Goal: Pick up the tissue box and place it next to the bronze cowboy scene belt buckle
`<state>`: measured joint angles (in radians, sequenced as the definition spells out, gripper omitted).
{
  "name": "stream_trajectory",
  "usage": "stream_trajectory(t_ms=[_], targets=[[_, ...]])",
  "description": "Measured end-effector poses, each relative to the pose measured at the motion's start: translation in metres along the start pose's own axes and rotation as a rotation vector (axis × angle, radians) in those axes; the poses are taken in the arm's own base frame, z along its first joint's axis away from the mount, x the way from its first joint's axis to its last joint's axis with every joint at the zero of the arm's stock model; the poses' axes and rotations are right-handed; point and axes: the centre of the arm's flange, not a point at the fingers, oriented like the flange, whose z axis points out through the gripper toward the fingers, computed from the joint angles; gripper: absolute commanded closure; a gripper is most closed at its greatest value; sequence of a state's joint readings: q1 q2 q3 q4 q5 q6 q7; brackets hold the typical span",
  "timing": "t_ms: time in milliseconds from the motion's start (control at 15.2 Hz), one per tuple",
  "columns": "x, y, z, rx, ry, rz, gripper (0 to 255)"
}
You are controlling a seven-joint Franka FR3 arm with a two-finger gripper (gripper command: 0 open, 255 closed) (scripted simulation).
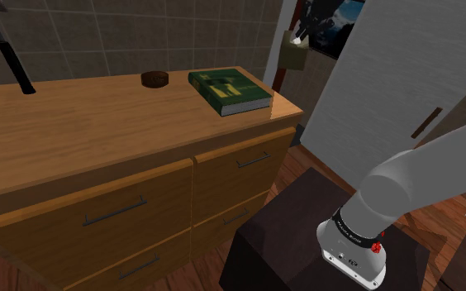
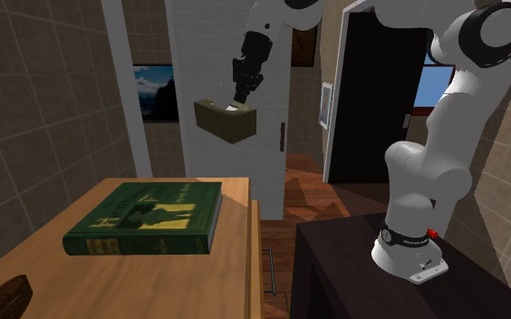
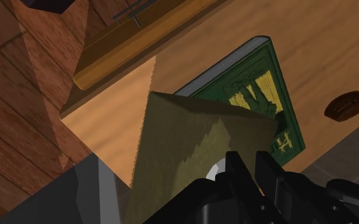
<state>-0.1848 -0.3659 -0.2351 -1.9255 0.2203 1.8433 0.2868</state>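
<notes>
The olive-tan tissue box hangs in the air, tilted, beyond the dresser's end nearest the stand. My gripper is shut on its top, where a white tissue shows. The belt buckle is a dark brown oval lying on the wooden dresser top, near the tiled back wall. Between the buckle and the held box lies a green book.
A dark-handled tool leans at the dresser's far end by the wall. The dresser has drawers with bar handles. A white door and a black doorway lie beyond the dresser's end. The dark stand sits on a wood floor.
</notes>
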Motion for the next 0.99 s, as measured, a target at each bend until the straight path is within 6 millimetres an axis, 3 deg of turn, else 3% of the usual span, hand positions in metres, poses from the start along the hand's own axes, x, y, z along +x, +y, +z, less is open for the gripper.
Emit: stream_trajectory(t_ms=[132, 330, 990], targets=[[0.001, -0.002, -0.009, 0.0, 0.0, 0.0, 255], [-0.004, -0.026, -0.001, 0.0, 0.0, -0.001, 255], [-0.035, -0.15, 0.038, -0.001, 0.0, -0.001, 255]])
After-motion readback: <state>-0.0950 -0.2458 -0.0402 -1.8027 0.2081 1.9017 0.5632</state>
